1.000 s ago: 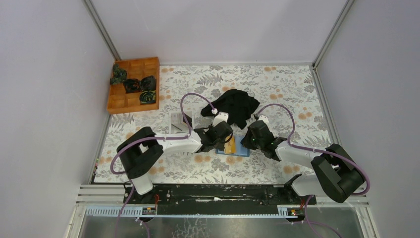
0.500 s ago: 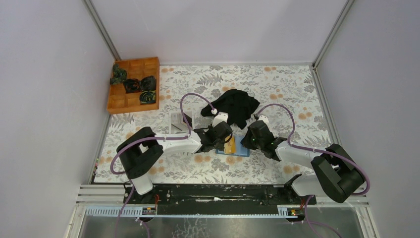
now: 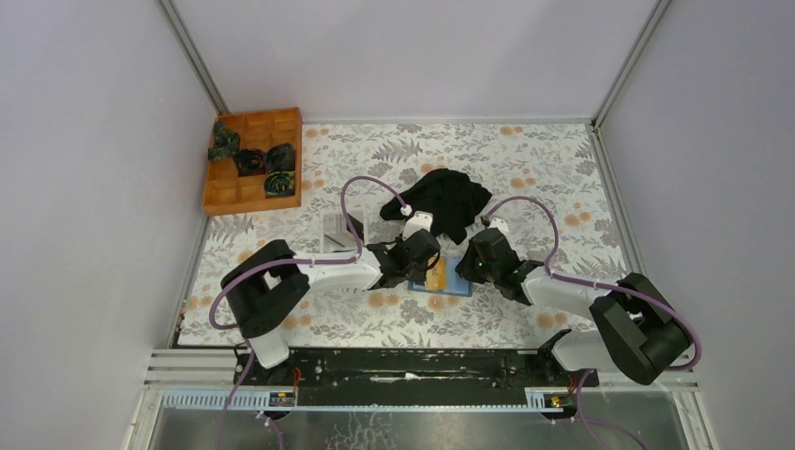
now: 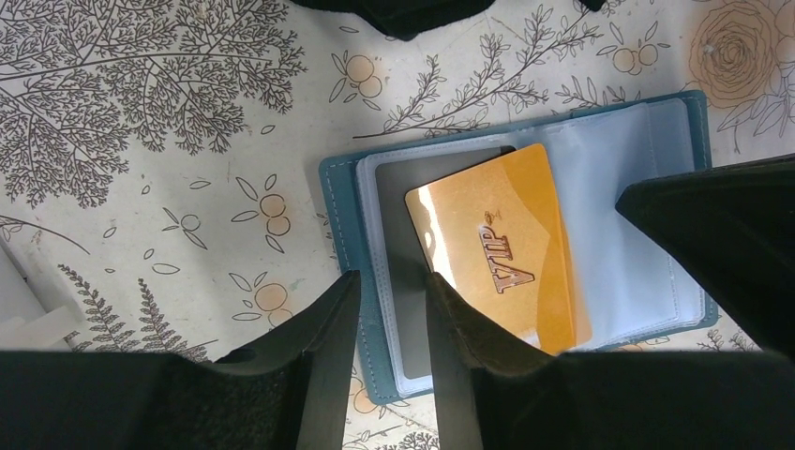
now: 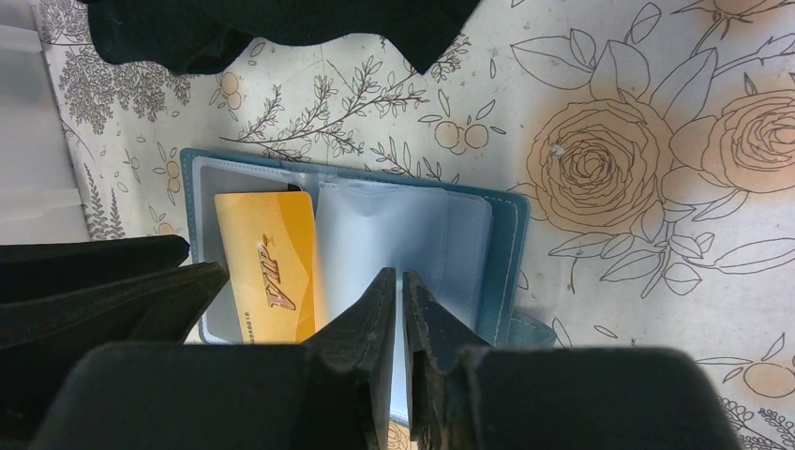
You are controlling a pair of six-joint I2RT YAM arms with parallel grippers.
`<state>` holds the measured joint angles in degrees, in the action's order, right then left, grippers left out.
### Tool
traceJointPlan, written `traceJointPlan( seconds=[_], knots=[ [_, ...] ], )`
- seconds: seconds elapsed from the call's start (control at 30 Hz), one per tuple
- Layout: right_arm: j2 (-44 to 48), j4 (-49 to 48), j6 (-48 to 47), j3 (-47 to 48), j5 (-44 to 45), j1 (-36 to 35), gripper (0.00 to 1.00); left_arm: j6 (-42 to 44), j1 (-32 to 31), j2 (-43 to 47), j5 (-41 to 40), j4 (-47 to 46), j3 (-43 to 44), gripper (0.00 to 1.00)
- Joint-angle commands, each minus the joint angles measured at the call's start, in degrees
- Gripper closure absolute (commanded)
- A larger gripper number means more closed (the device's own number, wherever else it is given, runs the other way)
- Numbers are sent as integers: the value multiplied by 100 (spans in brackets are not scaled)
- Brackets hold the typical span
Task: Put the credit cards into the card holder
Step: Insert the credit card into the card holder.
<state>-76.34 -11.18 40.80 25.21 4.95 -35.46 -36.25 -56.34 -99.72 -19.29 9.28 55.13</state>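
A teal card holder (image 4: pixel 337 216) lies open and flat near the middle of the table (image 3: pixel 525 159), a little toward the near edge. A gold card (image 4: pixel 497 253) rests skewed on its left half, one long side tucked under a clear sleeve (image 5: pixel 375 225). It is unclear whether the card sits in a pocket.

The left gripper (image 4: pixel 392 278) has its fingers partly apart, straddling the holder's left edge without clamping it. The right gripper (image 5: pixel 398 274) shows only a thin slit between its fingers, just over the sleeve. I cannot tell if it pinches that sleeve.

Likely trouble: the crooked card could catch on a pocket mouth and buckle if pushed. The sleeve could flop back over the card. The holder could slide on the smooth covering. The two grippers work very near each other and could knock together.

The table has a pale covering printed with leaves and orange flowers. A black cloth (image 3: pixel 448 202) lies just behind the holder, a white tray (image 3: pixel 333 234) to its left, and a wooden tray (image 3: pixel 234 192) in the far left corner. Plain pale walls close in three sides.
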Motion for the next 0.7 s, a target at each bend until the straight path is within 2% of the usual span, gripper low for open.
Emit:
traceJointPlan(
  seconds=[0.0,0.67],
  knots=[
    [-18,537,-142,-140,146,30,85,24,-53,-71,-41,-310,-54,60],
    [-75,572,-174,-78,153,31,84,30,-68,-64,94,-339,75,59]
  ],
)
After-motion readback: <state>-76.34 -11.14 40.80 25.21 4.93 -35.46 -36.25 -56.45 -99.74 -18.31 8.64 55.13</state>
